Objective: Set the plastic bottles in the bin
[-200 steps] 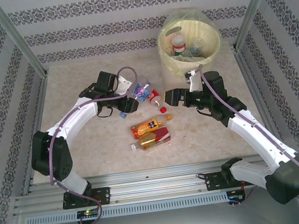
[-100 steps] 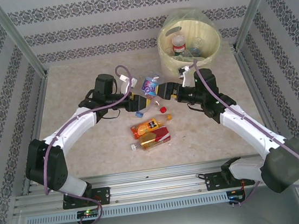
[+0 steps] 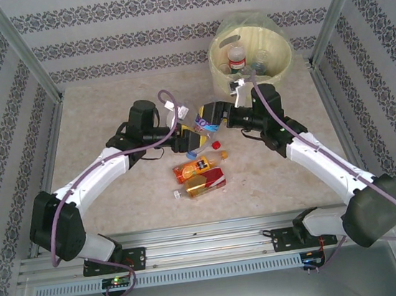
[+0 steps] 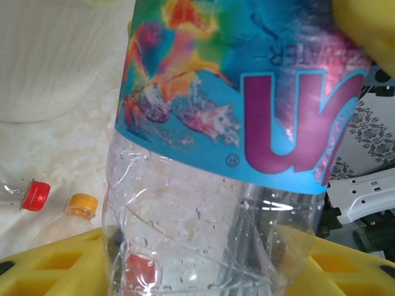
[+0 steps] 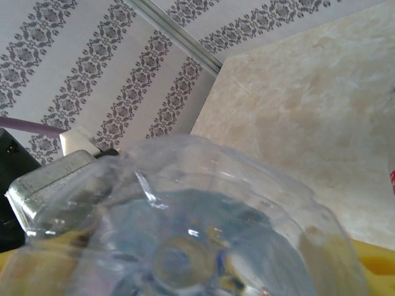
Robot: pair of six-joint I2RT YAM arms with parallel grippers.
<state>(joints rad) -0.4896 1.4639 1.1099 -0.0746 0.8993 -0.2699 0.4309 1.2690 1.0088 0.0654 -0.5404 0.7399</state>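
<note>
A clear plastic bottle with a blue and multicoloured label [image 3: 199, 124] [image 4: 234, 123] hangs above the table between both arms. My left gripper [image 3: 191, 136] [image 4: 197, 265] is shut on its clear end, with yellow fingers [image 4: 49, 265] on either side. My right gripper [image 3: 209, 113] [image 5: 203, 271] is closing around the other end. Its yellow pad [image 4: 364, 24] lies against the label, and the bottle's base [image 5: 203, 234] sits between its jaws. The cream-yellow bin [image 3: 284, 58] stands at the back right with bottles [image 3: 236, 58] inside.
An orange bottle [image 3: 199, 166] and a red-labelled bottle [image 3: 202, 184] lie on the table below the grippers. A red-capped bottle [image 3: 216, 145] [image 4: 34, 194] lies beside them. An orange-capped bottle [image 4: 80, 206] and the bin's ribbed wall [image 4: 55, 61] appear beyond the held bottle. Patterned walls enclose the table.
My left arm carried the bottle to the right. My right arm swung left to meet it, and its jaws have narrowed onto the bottle's free end.
</note>
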